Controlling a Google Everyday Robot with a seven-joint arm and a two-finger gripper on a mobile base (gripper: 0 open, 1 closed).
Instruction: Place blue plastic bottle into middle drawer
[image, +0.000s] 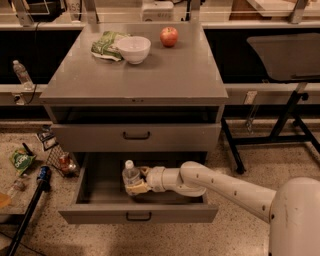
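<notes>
The blue plastic bottle (131, 174), clear with a white cap, stands upright inside the open middle drawer (138, 214), the lowest drawer of the grey cabinet. My gripper (135, 186) reaches in from the right and is opening around the bottle's lower body. My white arm (225, 190) crosses the drawer's right side. The bottle's base is hidden behind my fingers and the drawer front.
The drawer above (136, 136) is shut. On the cabinet top (150, 75) stand a white bowl (133, 49), a green bag (106, 45) and a red apple (169, 36). A small clear bottle (22, 74) stands at the left. Litter and a blue-handled pole (30, 200) lie on the floor at the left.
</notes>
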